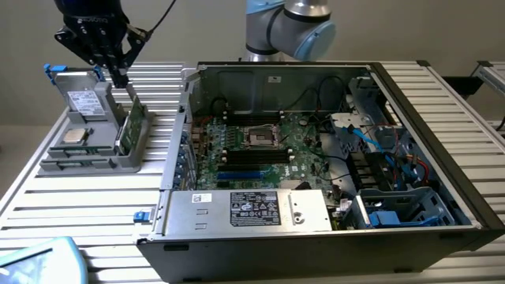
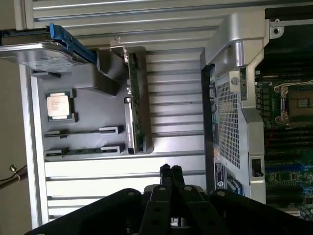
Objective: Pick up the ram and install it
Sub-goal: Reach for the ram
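on slatted bench (image 1: 79, 189), poised with gripper (image 1: 120, 81) closed on nothing near one end of the green expansion card, standing on edge lengthwise along one side of the grey tray (image 1: 87, 163).

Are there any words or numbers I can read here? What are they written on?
No text here can be read.
On the power supply label: print too small.
On the drive label: blurred.
On the processor: print too small.
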Motion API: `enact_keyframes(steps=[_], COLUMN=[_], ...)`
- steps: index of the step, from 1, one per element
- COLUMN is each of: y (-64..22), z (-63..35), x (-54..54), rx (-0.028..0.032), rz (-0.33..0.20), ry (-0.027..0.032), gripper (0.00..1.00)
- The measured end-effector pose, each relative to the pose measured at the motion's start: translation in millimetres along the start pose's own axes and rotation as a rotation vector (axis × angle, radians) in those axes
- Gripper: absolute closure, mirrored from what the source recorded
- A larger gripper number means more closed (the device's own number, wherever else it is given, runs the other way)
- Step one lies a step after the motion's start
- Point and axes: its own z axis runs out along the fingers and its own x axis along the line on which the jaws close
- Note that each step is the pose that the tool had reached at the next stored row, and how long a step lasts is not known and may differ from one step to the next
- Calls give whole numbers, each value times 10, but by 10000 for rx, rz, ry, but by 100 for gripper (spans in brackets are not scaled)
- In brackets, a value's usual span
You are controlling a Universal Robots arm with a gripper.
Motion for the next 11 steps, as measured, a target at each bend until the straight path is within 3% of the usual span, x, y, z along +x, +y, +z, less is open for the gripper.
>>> enact_keyframes(steps=[11], y=[-36], z=[22], x=[495], rx=[14], rz=[9], ry=[197], gripper=[89])
